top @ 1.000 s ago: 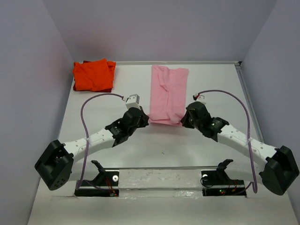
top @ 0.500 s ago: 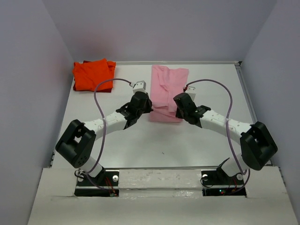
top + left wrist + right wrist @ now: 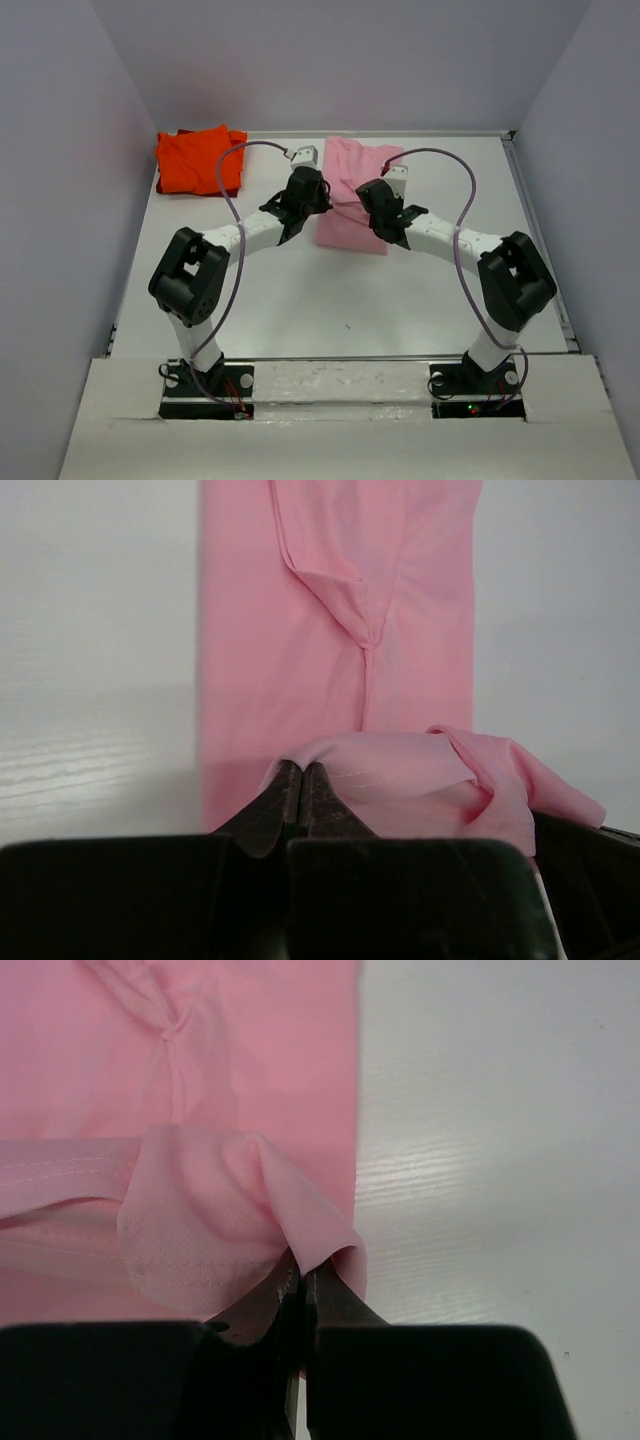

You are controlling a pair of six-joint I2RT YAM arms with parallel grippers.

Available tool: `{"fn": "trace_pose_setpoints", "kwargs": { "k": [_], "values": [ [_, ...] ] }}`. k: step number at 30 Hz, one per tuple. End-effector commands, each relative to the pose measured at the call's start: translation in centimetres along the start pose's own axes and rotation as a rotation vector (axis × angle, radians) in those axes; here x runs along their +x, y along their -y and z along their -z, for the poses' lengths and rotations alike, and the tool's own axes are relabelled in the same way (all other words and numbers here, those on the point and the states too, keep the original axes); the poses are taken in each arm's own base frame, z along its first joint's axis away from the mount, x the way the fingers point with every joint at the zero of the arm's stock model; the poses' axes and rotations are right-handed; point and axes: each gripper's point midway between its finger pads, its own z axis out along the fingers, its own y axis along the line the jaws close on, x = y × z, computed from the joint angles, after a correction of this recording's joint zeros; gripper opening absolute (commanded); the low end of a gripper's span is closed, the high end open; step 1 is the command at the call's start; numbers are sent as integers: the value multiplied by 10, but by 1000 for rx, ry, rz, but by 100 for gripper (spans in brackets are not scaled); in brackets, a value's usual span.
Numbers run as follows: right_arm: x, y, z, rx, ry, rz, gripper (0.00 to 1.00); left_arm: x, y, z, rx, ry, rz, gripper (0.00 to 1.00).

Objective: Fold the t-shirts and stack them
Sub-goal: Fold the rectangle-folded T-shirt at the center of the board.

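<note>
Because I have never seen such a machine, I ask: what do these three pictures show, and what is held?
The robot's left arm and right arm are bolted to a white table, each ending in a two-finger gripper. The wide picture comes from a fixed camera above and behind them; the two close ones come from wrist cameras. An orange t-shirt lies at the far left corner. The left gripper and right gripper are both shut on a hemmed edge of the pink t-shirt, raised above the rest.
</note>
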Motion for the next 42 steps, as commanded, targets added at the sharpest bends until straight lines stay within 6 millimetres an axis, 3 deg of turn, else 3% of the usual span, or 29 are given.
{"fn": "trace_pose_setpoints", "kwargs": {
  "k": [1,9,13,15,16,18,19,22,25,26,31,36,38,42],
  "values": [
    [-34,5,-10,79,102,-27,0,-26,10,-10,35,50,-10,0],
    [-19,-1,-48,118,55,-11,0,-3,-17,-37,-21,-2,-10,0],
    [8,-5,-75,115,-30,12,0,16,-31,-52,-49,-41,-7,0],
    [12,-10,-82,103,-61,9,0,29,-40,-63,-66,-67,2,4],
    [22,-9,-87,113,-86,34,0,32,-44,-66,-64,-77,9,19],
    [22,-7,-89,132,-90,45,3,41,-49,-73,-64,-95,17,34],
    [21,-6,-90,138,-85,57,15,41,-49,-72,-62,-86,21,44],
    [14,-5,-87,138,-72,70,40,29,-46,-66,-60,-52,23,57],
    [-7,-5,-75,122,-36,75,54,-3,-34,-51,-49,-2,26,62],
    [-13,-4,-71,115,-25,85,57,-23,-25,-39,-31,36,31,63],
    [-60,-8,-38,41,49,84,61,-97,10,10,23,142,22,70],
    [-74,-16,-20,-52,50,128,62,-163,32,66,16,192,-79,71],
    [-77,-16,-13,-74,53,128,62,-179,31,84,-4,218,-114,72],
    [-60,-43,-4,-231,-7,160,62,-177,5,104,-77,232,-186,72]
  ]
}}
